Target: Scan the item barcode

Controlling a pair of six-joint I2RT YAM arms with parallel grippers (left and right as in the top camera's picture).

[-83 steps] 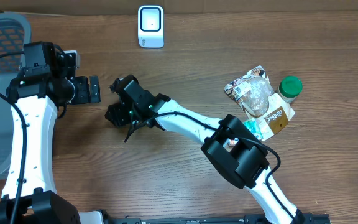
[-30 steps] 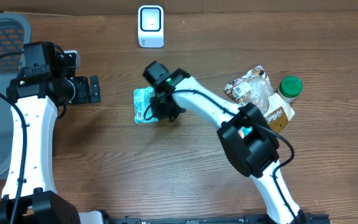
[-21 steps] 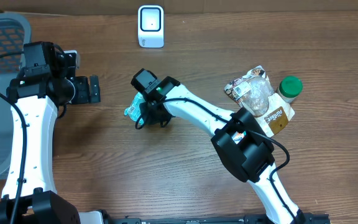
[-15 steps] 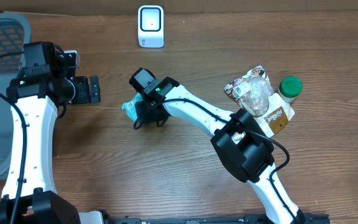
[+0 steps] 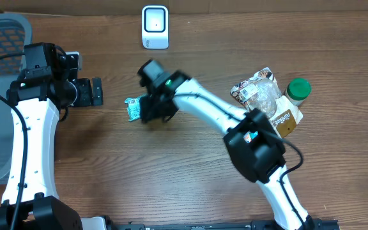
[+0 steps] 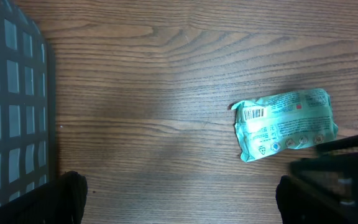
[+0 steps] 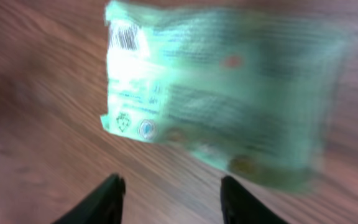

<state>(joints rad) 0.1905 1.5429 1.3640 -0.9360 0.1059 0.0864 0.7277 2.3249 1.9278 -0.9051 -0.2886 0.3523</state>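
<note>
Right of the basket [image 5: 5, 22], left fingers [image 6: 72, 198] and right fingers [image 7: 104, 199] stand spread; packet [image 6: 284, 124] lies loose.

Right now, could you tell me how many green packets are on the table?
2: one green packet is by the pile on the right, the other lies flat, barcode up, just beyond the right gripper, jaws open. The pile on the right may hide others.
</note>
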